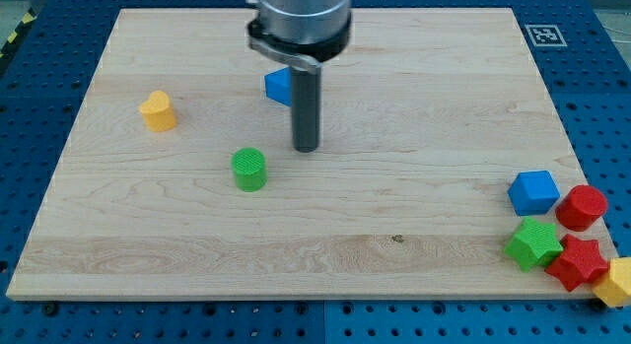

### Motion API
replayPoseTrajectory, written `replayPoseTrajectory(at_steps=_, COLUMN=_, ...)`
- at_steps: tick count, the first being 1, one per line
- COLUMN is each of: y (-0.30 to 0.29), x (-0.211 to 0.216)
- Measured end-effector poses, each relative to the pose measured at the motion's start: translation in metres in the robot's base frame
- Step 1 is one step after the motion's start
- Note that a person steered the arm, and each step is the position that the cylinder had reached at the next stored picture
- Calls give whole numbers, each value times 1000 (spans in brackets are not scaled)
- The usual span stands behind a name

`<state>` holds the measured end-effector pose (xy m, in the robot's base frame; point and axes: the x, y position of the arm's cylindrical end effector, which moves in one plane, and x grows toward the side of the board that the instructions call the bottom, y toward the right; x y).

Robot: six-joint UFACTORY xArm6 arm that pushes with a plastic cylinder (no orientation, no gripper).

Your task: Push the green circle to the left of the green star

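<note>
Yellow block [616, 282] nearest the view's bottom, overhanging the worktop [394, 255] corner. Landmark: green star [533, 242]. Red star [578, 262] touching at its right; blue cube [533, 191] and red cylinder [582, 206] just above. Green circle [249, 170] well left of it; my tip [307, 147] just up-right of the circle, apart. No hand fitted, rod only. Pale wood worktop on blue perforated bench [592, 88].
</note>
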<state>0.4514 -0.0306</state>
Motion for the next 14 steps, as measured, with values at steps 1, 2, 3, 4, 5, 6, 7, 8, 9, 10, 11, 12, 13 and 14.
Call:
replayPoseTrajectory(at_steps=1, y=-22, x=0)
replayPoseTrajectory(at_steps=2, y=-30, x=12)
replayPoseTrajectory(at_steps=3, y=-38, x=28)
replayPoseTrajectory(at_steps=4, y=-64, x=28)
replayPoseTrajectory(at_steps=5, y=-97, x=20)
replayPoseTrajectory(at_steps=6, y=-129, x=13)
replayPoseTrajectory(at_steps=7, y=-134, x=23)
replayPoseTrajectory(at_steps=8, y=-131, x=47)
replayPoseTrajectory(at_steps=9, y=-122, x=54)
replayPoseTrajectory(at_steps=10, y=-122, x=40)
replayPoseTrajectory(at_steps=11, y=-115, x=30)
replayPoseTrajectory(at_steps=12, y=-99, x=42)
replayPoseTrajectory(at_steps=13, y=-102, x=54)
replayPoseTrajectory(at_steps=14, y=-113, x=57)
